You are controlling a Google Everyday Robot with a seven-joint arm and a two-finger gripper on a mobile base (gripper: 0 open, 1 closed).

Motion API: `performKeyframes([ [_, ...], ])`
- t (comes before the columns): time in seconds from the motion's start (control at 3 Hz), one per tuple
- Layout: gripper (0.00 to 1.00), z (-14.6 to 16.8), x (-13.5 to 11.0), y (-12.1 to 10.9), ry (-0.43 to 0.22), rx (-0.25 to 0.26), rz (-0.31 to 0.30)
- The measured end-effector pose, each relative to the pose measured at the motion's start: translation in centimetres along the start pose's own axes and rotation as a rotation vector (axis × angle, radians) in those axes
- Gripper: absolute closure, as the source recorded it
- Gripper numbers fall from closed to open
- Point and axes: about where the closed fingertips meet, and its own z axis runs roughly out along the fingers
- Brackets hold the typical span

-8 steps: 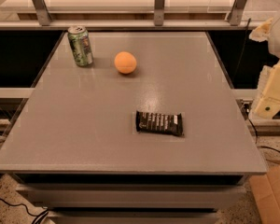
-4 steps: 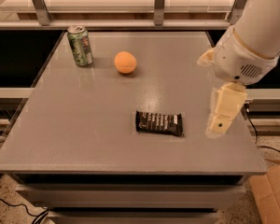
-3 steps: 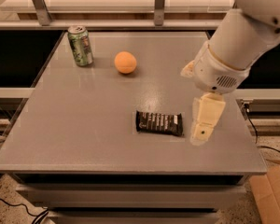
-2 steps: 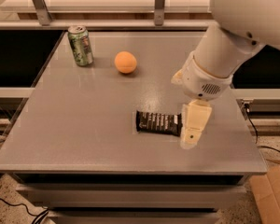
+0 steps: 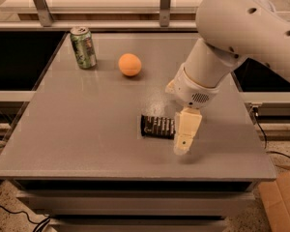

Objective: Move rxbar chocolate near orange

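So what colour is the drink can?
The can is green with a silver top, camera view. The gripper hangs over one end of the rxbar chocolate.

Gripper (image 5: 182, 140) over rxbar chocolate's (image 5: 157, 126) end; open table (image 5: 87, 129) toward orange (image 5: 130, 64).

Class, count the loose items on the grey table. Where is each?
3. The green can stands back left; the orange lies just right of it; the rxbar chocolate lies front of centre, its right end behind the gripper. The arm may hide more.
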Motion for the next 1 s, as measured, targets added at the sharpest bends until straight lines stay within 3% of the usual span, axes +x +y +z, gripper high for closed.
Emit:
performKeyframes([
  [0.67, 0.0, 1.46, -1.23, -0.45, -0.018, 0.004, -0.036],
  [1.0, 0.17, 1.69, -1.22, -0.31, -0.02, 0.008, -0.031],
])
